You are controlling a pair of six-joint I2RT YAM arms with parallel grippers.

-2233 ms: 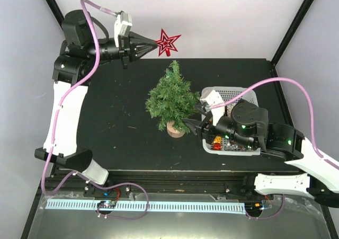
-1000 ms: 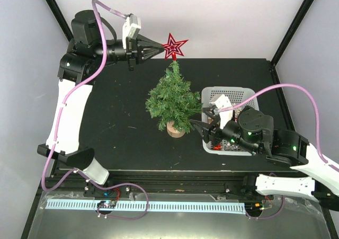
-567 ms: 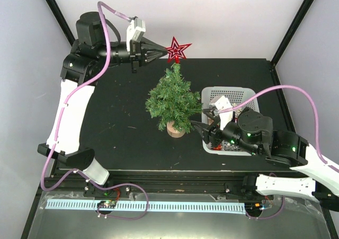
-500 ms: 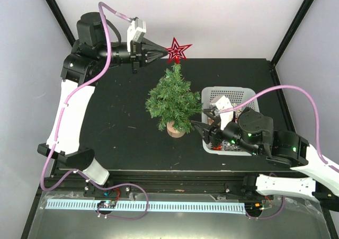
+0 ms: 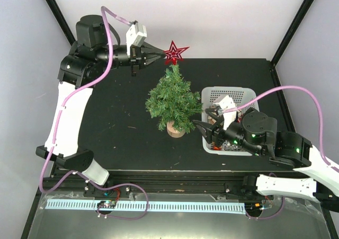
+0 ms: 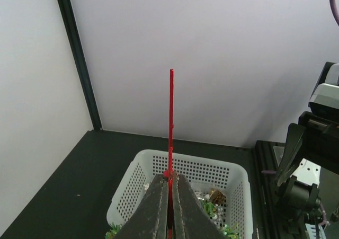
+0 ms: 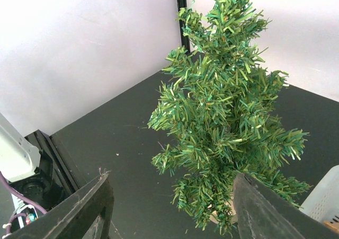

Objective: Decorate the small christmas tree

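Left end effector (image 5: 159, 55) pinches red star (image 5: 175, 52) at 12 o'clock of small christmas tree (image 5: 172, 98) — skewed insertion could topple it, right end effector (image 5: 204, 130) being spread.

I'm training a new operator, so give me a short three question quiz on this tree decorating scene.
1. True or false: the left gripper is shut on the red star.
2. Where is the star? A in the white basket; B by the tip of the small christmas tree; C flat on the table.
3. Fill in: the jaws of the right gripper stand ____.
Key: 1 true; 2 B; 3 open.
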